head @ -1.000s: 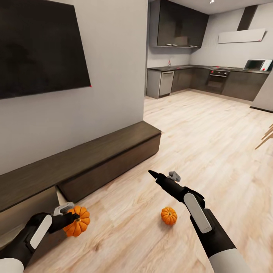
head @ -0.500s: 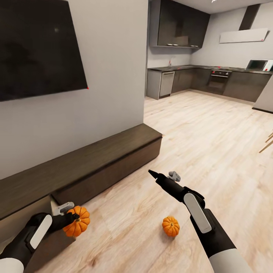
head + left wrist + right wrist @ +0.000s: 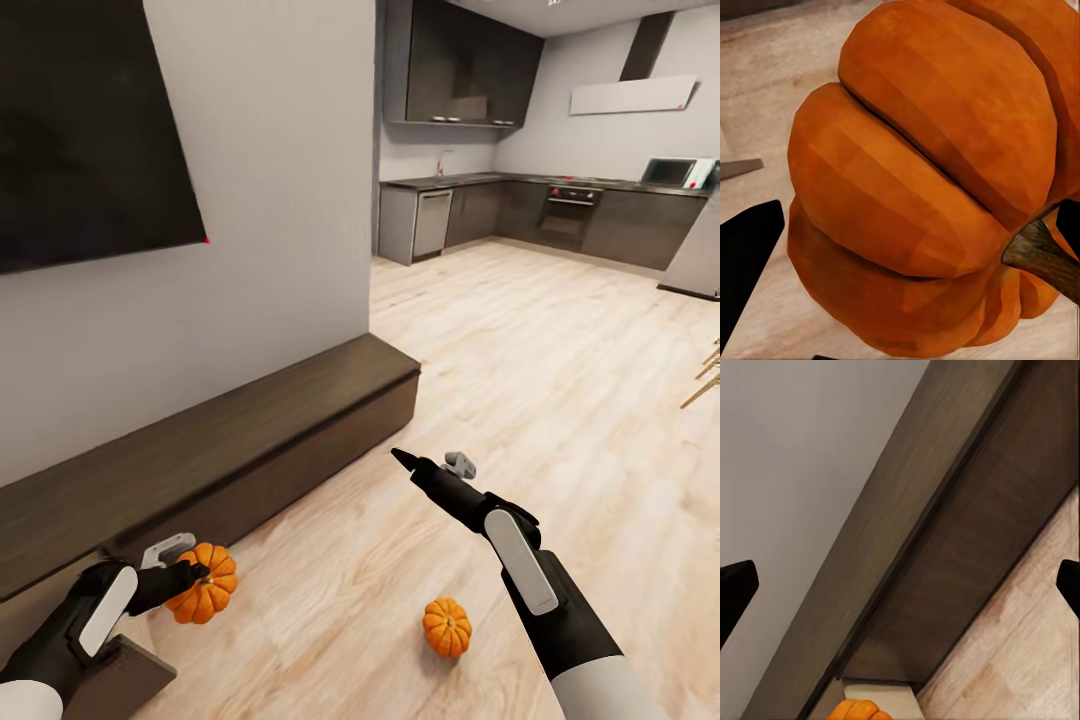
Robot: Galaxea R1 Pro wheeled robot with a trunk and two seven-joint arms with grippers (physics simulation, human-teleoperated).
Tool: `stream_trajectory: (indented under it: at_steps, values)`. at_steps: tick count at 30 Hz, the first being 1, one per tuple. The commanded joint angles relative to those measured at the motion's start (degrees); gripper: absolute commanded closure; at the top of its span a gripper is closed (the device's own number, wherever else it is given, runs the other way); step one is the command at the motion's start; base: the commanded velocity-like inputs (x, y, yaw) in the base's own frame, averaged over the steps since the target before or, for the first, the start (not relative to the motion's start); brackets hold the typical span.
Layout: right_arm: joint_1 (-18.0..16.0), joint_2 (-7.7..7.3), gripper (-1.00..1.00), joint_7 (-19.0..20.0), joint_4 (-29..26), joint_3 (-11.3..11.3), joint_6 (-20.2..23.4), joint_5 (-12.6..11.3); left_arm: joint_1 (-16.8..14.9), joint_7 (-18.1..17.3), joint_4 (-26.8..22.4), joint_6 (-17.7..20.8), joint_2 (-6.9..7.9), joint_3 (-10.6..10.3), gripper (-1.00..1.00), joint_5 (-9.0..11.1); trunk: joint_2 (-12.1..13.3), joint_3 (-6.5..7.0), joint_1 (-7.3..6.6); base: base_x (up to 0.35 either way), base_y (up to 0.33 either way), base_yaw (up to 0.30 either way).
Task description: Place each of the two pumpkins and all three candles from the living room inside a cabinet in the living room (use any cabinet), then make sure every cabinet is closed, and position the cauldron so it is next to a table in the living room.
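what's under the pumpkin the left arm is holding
The held pumpkin hangs in the left pincer above light plank floor, beside the open drawer's front corner. The floor directly beneath it is hidden by the pumpkin.

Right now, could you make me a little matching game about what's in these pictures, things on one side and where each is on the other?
Things:
1. pumpkin with the stem toward the camera
2. second pumpkin
3. black TV
4. microwave

Places:
A. on the kitchen counter
B. on the wall above the cabinet
C. in the left pincer
D. on the floor

Pairs: 1-C, 2-D, 3-B, 4-A
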Motion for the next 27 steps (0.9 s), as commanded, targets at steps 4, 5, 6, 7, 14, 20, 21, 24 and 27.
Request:
stream_trajectory:
  at_steps: [4,5,6,7,14,20,21,24,27]
  values:
    - [-0.04,-0.03,-1.0,0.09,0.0,0.05,0.14,-0.05,-0.01,0.35,-0.11,0.3,0.0,0.09,1.0,0.65,-0.02,0.13,0.02,0.202,-0.075,-0.241]
    - [-0.04,-0.03,-1.0,0.09,0.0,0.04,0.14,-0.05,-0.01,0.36,-0.11,0.3,0.0,0.09,1.0,0.65,-0.02,0.17,0.02,0.204,0.027,-0.25]
    - [-0.04,-0.03,-1.0,0.08,0.0,0.04,0.14,-0.05,-0.01,0.36,-0.11,0.3,0.0,0.09,1.0,0.65,-0.02,0.22,0.02,0.207,0.044,-0.251]
    - [-0.04,-0.03,-1.0,0.08,0.0,0.04,0.14,-0.05,-0.01,0.36,-0.11,0.3,0.0,0.09,1.0,0.65,-0.02,0.26,0.02,0.209,0.047,-0.252]
    - [-0.04,-0.03,-1.0,-0.04,0.03,0.03,0.14,-0.05,-0.01,0.4,-0.11,0.3,0.0,0.09,1.0,0.64,-0.02,0.57,0.02,0.117,0.02,-0.253]
    - [-0.04,-0.03,-1.0,-0.09,0.09,0.03,0.14,-0.05,-0.01,0.45,-0.11,0.3,0.0,0.09,1.0,0.64,-0.02,0.84,0.02,0.008,0.078,-0.254]
    - [-0.04,-0.03,-1.0,-0.09,0.09,0.03,0.14,-0.05,-0.01,0.45,-0.11,0.3,0.0,0.09,1.0,0.64,-0.02,0.89,0.02,0.002,0.106,-0.254]
    - [-0.04,-0.03,-1.0,-0.09,0.09,0.03,0.14,-0.05,-0.01,0.45,-0.11,0.3,0.0,0.09,1.0,0.64,-0.02,1.02,0.02,0.001,0.169,-0.238]
    - [-0.04,-0.03,-1.0,-0.09,0.09,0.03,0.14,-0.05,-0.01,0.45,-0.11,0.3,0.0,0.09,1.0,0.64,-0.02,1.06,0.02,0.0,0.069,-0.09]
